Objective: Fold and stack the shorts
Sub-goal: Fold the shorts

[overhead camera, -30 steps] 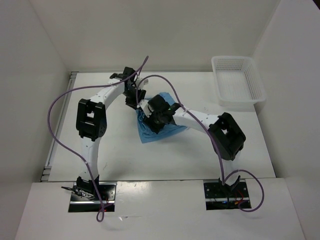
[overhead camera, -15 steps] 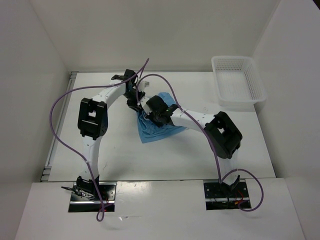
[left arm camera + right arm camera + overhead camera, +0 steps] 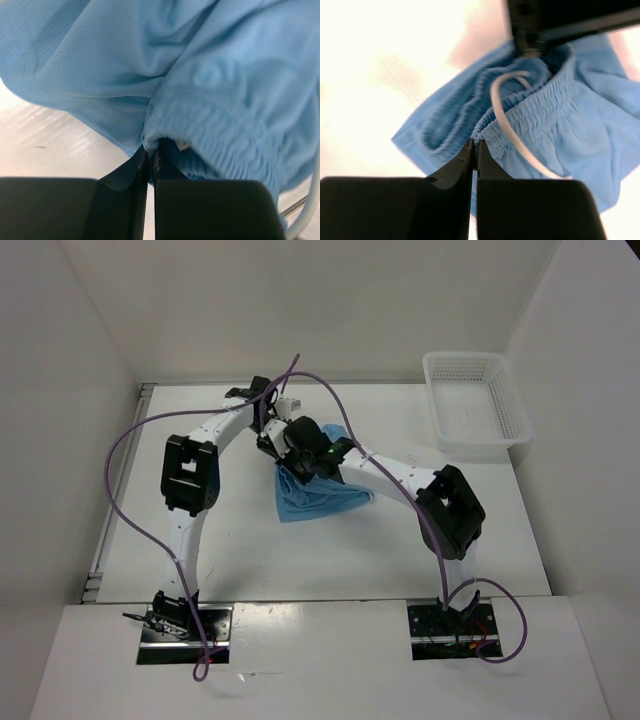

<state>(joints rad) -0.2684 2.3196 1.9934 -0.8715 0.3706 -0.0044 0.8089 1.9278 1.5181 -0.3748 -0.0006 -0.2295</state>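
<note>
Mid-desk [image 3: 250, 550], left claw [image 3: 150, 150] & right claw [image 3: 474, 145] each clamp the bunched blue shorts [image 3: 315, 495] at the waistband [image 3: 537, 107]. Best approach, prob.: lift evenly, spread apart w/o slipping, lay flat.

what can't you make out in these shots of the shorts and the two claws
- Top view: the arms' wrists cover both claws and the waistband of the shorts.
- Left wrist view: the shorts run off the top and side edges; cloth inside the left claw is hidden by its fingers.
- Right wrist view: glare blanks the table; the drawstring slips behind the body of the right claw.
</note>
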